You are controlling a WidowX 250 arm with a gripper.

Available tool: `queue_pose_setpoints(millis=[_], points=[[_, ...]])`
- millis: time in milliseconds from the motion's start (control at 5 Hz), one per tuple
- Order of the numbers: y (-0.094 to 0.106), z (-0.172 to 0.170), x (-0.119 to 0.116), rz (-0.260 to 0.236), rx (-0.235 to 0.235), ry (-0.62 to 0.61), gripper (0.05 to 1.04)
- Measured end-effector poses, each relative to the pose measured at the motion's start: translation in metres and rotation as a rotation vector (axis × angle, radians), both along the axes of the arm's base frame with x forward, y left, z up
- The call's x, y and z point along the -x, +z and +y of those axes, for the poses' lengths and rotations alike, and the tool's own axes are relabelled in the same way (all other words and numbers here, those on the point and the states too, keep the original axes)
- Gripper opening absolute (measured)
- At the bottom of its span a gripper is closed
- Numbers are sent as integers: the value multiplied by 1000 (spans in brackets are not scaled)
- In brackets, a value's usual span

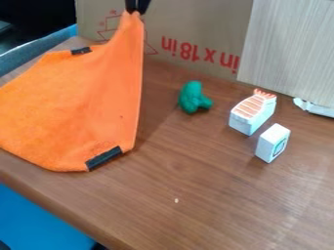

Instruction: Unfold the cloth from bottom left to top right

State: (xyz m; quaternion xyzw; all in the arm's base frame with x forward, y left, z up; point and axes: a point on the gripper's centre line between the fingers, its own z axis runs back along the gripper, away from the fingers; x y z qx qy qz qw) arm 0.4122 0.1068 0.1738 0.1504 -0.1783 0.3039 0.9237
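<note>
Brown table (215, 205): bears cloth's lower part. Orange cloth (81, 110): hangs near left edge by one corner, likely to draw fold open. Gripper (136, 10): pinches that corner, jaws nearly together. Striped block (251, 114), green toy (193, 97), small white block (272, 142): sit right of cloth.

A black claw (136, 10) is being seen, its two fingers (145, 5) being shaped as slim, dark prongs. Their outlines are being kept plain and fairly straight, and their lower ends are being narrowed toward the tips. The same near-black tone is being carried by both, and finer surface details are being swallowed by that darkness.
</note>
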Motion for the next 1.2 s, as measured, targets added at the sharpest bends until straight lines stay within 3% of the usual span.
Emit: queue_pose_setpoints(millis=[400,600,1000,1200], points=[[-36,-12,5,39,-32,-44,775],[-30,-16,11,23,-12,-68,991],[13,5,39,-71,51,-83,1000],[39,37,74,-43,91,-88,1000]])
